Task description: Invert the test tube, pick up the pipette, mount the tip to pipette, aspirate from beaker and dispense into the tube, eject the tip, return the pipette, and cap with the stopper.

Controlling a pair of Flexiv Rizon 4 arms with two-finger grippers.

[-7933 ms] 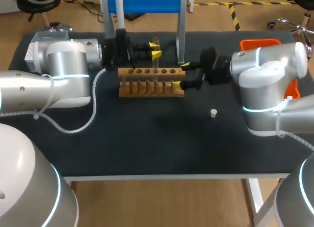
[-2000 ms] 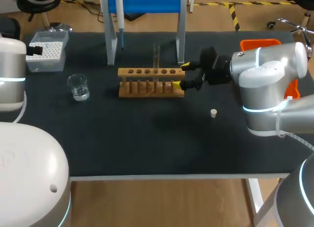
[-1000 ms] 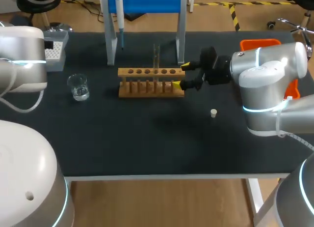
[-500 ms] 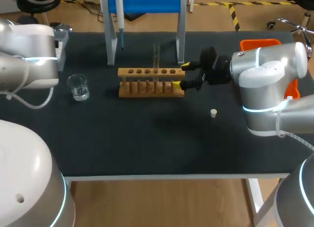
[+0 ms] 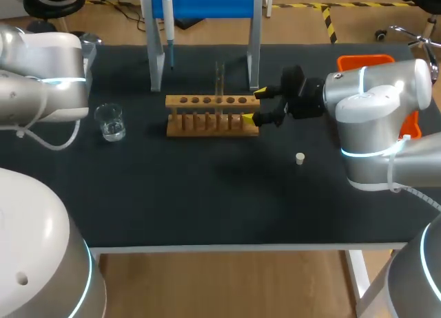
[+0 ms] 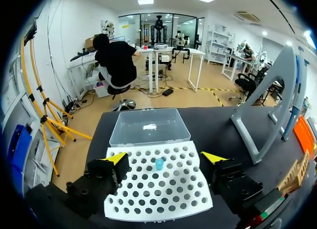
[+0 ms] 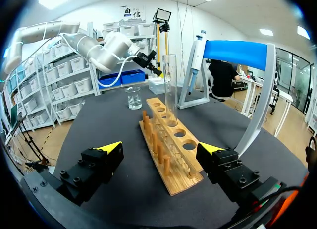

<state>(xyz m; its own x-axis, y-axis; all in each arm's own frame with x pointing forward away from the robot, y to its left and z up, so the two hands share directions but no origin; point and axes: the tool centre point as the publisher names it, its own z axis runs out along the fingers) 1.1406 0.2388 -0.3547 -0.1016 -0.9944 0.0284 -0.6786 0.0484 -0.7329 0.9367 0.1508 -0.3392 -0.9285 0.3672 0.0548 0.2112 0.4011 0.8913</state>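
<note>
On the black table (image 5: 207, 194) stands one long wooden test-tube rack (image 5: 212, 115) with a row of holes along its top. It holds a single clear glass test tube (image 5: 219, 76), upright, in a hole near the middle. The right gripper (image 5: 253, 104) sits at the rack's end. Its two yellow-tipped fingers are spread wide on either side of the wood, and the right wrist view shows a gap on each side, so they grip nothing. One small white stopper (image 5: 300, 157) lies alone on the table, nearer the front edge than that gripper. One clear glass beaker (image 5: 110, 121) stands well apart from the rack's other end. One slim pipette (image 5: 167, 20) hangs from the blue-topped metal stand (image 5: 207, 3) behind the rack. The left gripper (image 6: 164, 158) hangs over the white perforated pipette-tip box (image 6: 158, 194), jaws apart and empty. Among the box's many holes exactly one blue tip (image 6: 159, 163) shows. Its clear lid (image 6: 148, 127) lies open beyond it. One orange bin (image 5: 364, 60) sits at the table's far corner.
</note>
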